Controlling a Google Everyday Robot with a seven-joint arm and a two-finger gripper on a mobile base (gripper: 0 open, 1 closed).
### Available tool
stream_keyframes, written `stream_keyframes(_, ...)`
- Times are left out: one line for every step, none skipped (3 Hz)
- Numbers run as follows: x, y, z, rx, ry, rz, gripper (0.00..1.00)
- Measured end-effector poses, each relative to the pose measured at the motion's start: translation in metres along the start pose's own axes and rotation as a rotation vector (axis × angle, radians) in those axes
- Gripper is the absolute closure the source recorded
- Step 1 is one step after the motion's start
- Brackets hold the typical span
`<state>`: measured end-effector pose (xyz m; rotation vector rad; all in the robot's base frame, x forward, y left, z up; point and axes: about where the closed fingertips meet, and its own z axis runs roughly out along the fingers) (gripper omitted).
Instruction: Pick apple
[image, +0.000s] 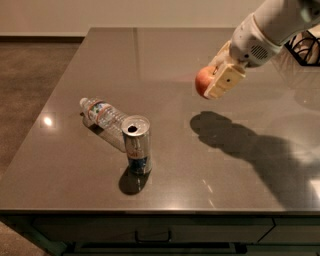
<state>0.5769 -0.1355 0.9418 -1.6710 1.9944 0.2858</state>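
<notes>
The apple (203, 81) is small, round and red-orange. It is held between the cream fingers (226, 80) of my gripper (214, 81), well above the dark grey table (165, 55) at the upper right. The near finger covers the apple's right side. The white arm runs up and to the right out of view. The gripper's shadow lies on the table below it, apart from the apple.
An upright open drink can (136, 144) stands near the table's front. A clear plastic water bottle (104, 118) lies on its side just behind and left of it. A dark wire rack (306, 50) shows at the right edge. Drawers run under the front edge.
</notes>
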Motion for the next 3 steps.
stream_keyframes(-0.01, 0.003, -0.025, -0.005, -0.044, -0.026, 1.0)
stream_keyframes(-0.019, 0.009, -0.036, -0.022, -0.079, -0.059, 1.0)
stream_keyframes(-0.021, 0.01, -0.038, -0.025, -0.085, -0.065, 1.0)
